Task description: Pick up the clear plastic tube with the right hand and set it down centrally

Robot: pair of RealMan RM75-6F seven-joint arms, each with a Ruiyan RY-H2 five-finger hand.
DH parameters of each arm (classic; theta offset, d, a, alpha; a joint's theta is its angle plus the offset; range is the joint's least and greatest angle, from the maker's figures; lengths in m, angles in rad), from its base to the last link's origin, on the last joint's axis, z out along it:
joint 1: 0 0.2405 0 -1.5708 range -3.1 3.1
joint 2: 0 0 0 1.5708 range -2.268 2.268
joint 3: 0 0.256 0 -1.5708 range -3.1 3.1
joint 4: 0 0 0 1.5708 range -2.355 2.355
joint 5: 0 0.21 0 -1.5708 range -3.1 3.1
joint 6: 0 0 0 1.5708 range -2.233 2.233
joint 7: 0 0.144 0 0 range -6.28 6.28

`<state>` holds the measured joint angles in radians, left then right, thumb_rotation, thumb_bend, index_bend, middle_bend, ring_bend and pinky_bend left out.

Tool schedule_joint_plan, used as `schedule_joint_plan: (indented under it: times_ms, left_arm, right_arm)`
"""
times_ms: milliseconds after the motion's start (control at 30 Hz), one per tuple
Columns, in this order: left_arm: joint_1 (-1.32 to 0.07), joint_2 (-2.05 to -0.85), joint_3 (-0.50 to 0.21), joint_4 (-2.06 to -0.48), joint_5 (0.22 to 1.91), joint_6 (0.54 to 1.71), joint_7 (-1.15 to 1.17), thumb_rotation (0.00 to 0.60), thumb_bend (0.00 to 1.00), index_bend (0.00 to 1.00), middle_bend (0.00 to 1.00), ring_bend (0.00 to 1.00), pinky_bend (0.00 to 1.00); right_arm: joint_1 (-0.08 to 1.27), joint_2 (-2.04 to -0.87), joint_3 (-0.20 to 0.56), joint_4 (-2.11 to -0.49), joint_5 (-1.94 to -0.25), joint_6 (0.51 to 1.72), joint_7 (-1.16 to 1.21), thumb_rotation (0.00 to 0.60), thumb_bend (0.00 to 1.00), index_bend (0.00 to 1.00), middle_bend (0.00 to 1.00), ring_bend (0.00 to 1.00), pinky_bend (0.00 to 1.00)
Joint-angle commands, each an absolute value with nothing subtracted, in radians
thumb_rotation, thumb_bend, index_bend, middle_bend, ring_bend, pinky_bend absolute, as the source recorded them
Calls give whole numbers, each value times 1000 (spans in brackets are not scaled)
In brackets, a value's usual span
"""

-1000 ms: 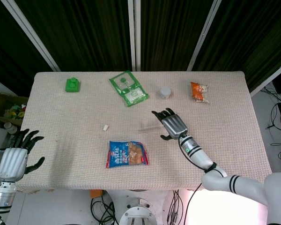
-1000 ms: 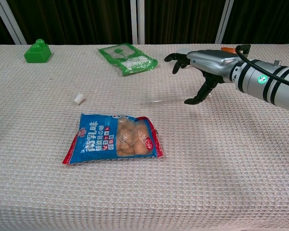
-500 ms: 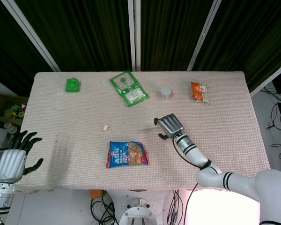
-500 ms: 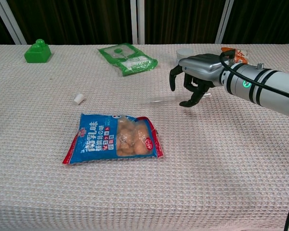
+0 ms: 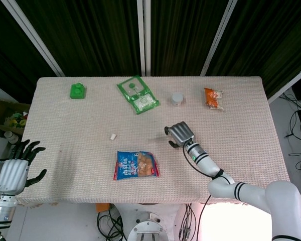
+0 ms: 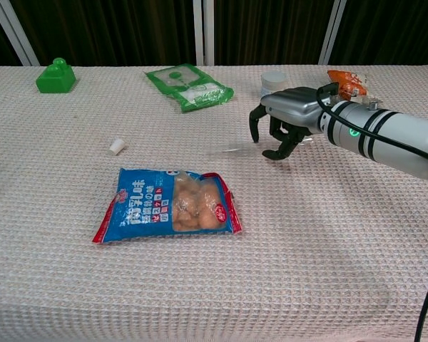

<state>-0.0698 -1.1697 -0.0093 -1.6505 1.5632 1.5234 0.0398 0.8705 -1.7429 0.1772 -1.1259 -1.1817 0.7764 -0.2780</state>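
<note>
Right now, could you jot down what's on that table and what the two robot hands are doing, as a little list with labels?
tube: clear plastic tube lying mid-table, faint
right robot hand: fingers curled down beside the tube's end; contact unclear
left robot hand: off the table's near left corner, fingers spread, holding nothing
blue snack bag: flat, nearer than the tube
green packet: far side
green block: far left corner
orange packet: far right
white cap: left of the tube

bare table [image 6: 328, 235] is seen right and front of the right hand [image 6: 282, 127]. the middle is bounded by the blue snack bag [image 6: 170, 205] in front, the small white piece [image 6: 115, 147] to the left, and the green packet [image 6: 189, 85] behind.
</note>
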Motion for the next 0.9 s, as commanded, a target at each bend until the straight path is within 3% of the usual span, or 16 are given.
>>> schedule_joint_plan:
  times_ms: [33, 400, 900]
  left_arm:
    - [-70, -1170, -10, -1650, 1563, 1523, 39, 600, 233, 267, 142, 73, 95]
    - [-66, -1174, -10, -1638, 1560, 1527, 37, 600, 233, 266, 142, 73, 95]
    - [-67, -1171, -13, -1631, 1563, 1527, 24, 600, 234, 259, 142, 73, 95]
  right_arm:
    - [871, -1745, 176, -1122, -1184, 777, -275, 600, 322, 456, 933, 1000, 1000]
    - [876, -1769, 175, -1092, -1190, 782, -270, 600, 357, 498, 941, 1000, 1000]
    - [855, -1772, 188, -1082, -1255, 860, -159, 600, 536, 738, 975, 1000, 1000]
